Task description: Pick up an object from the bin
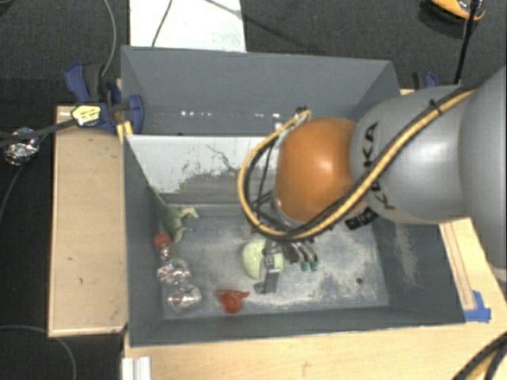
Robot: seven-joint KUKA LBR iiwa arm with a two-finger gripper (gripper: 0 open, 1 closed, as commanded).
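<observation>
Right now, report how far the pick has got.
Done: the gripper is down at the floor of the bin, right beside a pale green round thing near the middle. In hand: the grasp itself; whether it holds that thing cannot be told. Left: lifting it out. A small red piece and clear plastic pieces lie apart to the left.
</observation>
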